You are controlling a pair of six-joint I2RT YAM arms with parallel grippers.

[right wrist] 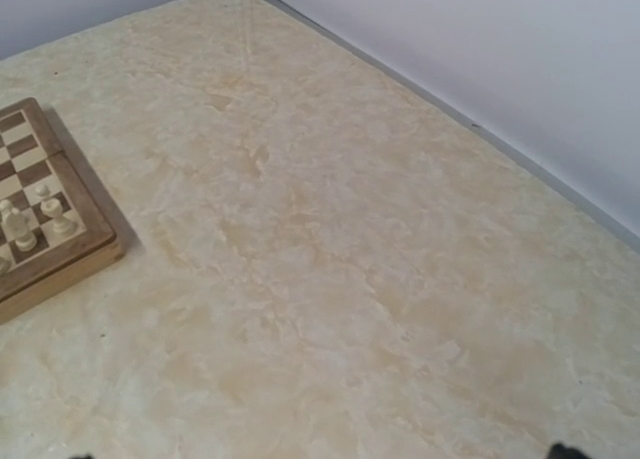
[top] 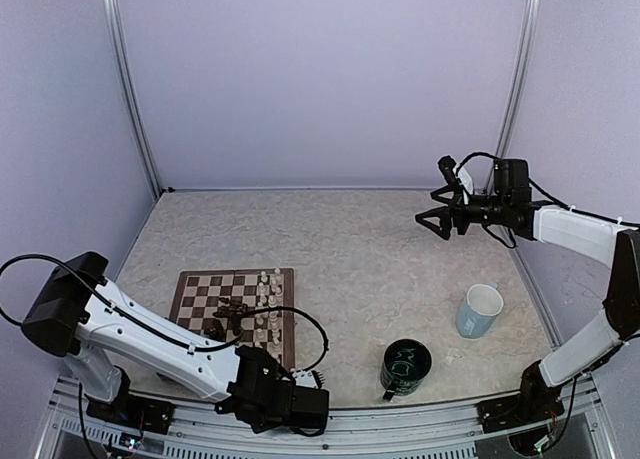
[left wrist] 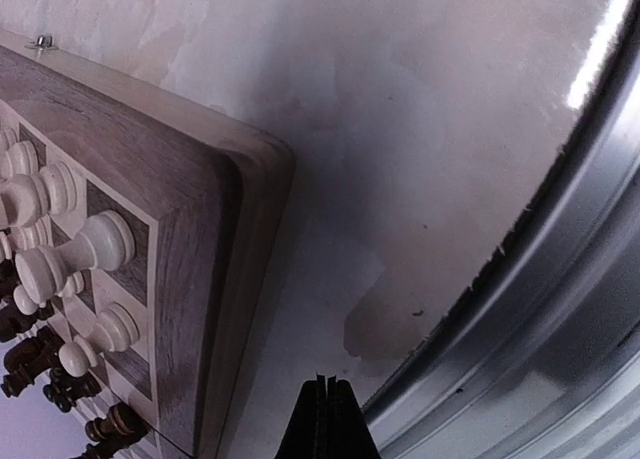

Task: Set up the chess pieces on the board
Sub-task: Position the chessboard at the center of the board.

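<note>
Left gripper (left wrist: 322,383): fingers pressed together, nothing between them in the wrist view. It sits low over the desk (top: 380,264) at the near edge, just off the near right corner of the board (top: 210,294), with the metal rail (left wrist: 520,309) right beside it. From above we only see the wrist housing (top: 285,399) there; the fingertips are hidden.

Right gripper (top: 431,219): fingers spread wide, holding nothing. It hangs high over the far right part of the desk, well apart from the board. Its wrist view shows mostly desk surface, plus one corner of the board at the left edge.

The board lies flat on the left half of the desk. White pieces (top: 266,299) stand in the board's right-hand columns. Dark pieces (top: 230,312) are bunched mid-board, just left of the white ones. We can't tell which of those are upright.

Two mugs stand on the right half of the desk, off the board: a pale blue mug (top: 481,310) and, closer to the near edge, a dark green mug (top: 405,367). Both are upright and apart from each other.
</note>
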